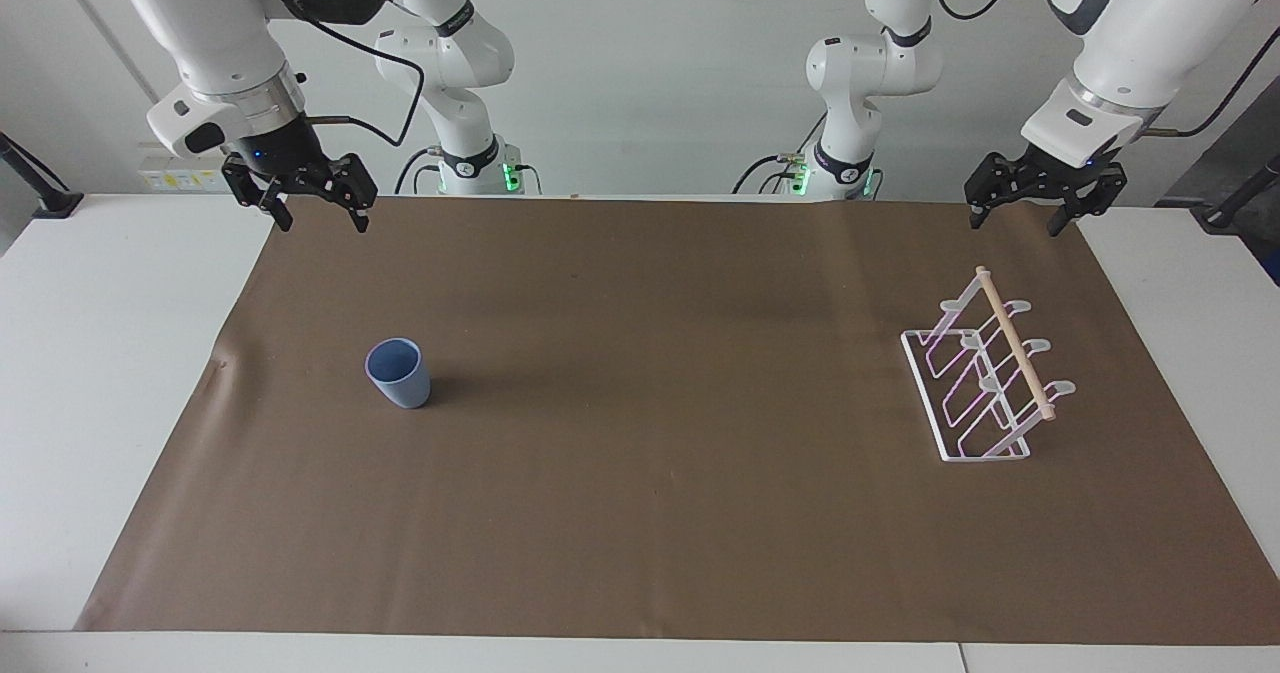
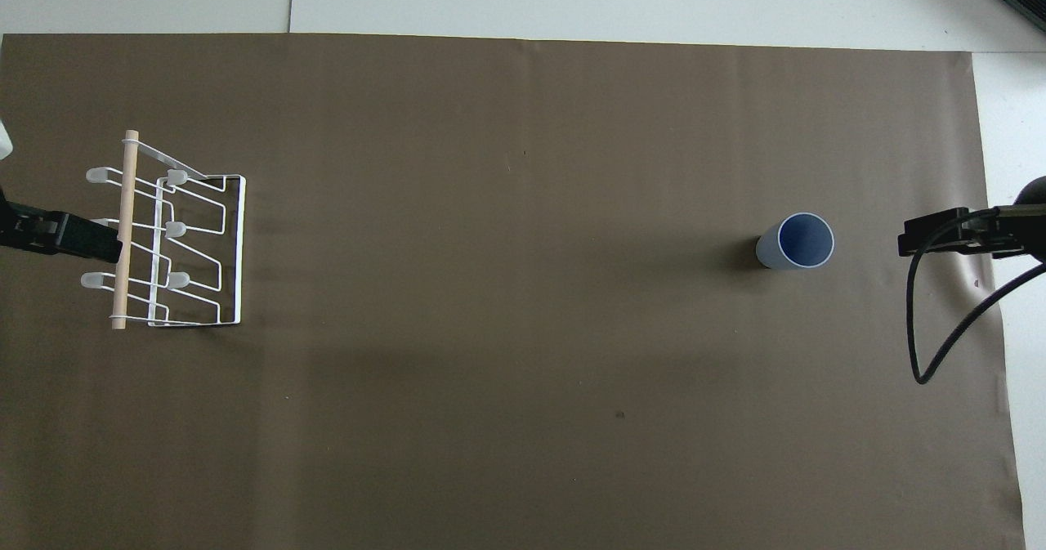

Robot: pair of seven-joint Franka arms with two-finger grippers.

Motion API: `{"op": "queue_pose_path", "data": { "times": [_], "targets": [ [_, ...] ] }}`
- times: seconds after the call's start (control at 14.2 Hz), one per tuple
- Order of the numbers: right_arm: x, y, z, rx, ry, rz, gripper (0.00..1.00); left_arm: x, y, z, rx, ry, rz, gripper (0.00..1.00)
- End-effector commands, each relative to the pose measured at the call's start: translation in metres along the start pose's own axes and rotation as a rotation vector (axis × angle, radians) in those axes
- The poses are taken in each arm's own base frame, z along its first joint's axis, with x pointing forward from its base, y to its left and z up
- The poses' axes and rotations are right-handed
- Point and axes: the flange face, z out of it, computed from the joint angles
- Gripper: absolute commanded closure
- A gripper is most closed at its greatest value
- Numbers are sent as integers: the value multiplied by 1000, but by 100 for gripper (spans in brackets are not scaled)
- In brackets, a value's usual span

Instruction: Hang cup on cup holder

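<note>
The blue-grey cup (image 1: 398, 374) stands upright and open end up on the brown mat, toward the right arm's end of the table; it also shows in the overhead view (image 2: 796, 241). The white wire cup holder (image 1: 985, 381) with its wooden dowel stands toward the left arm's end, with nothing on its prongs (image 2: 167, 239). My right gripper (image 1: 322, 220) hangs open and empty over the mat's corner nearest the robots, apart from the cup. My left gripper (image 1: 1014, 223) hangs open and empty over the mat's edge, above the holder's end of the table.
The brown mat (image 1: 660, 473) covers most of the white table (image 1: 90, 373). A black cable (image 2: 923, 329) loops down from the right arm. Bare white table lies at both ends beside the mat.
</note>
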Motion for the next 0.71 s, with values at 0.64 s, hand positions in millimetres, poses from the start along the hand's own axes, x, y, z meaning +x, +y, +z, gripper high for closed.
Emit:
{"op": "queue_pose_path", "data": {
  "times": [0.64],
  "targets": [
    [34,24,122,11,30,-232,0,-15,-25,-33,-11,-48,-90,0]
  ]
}}
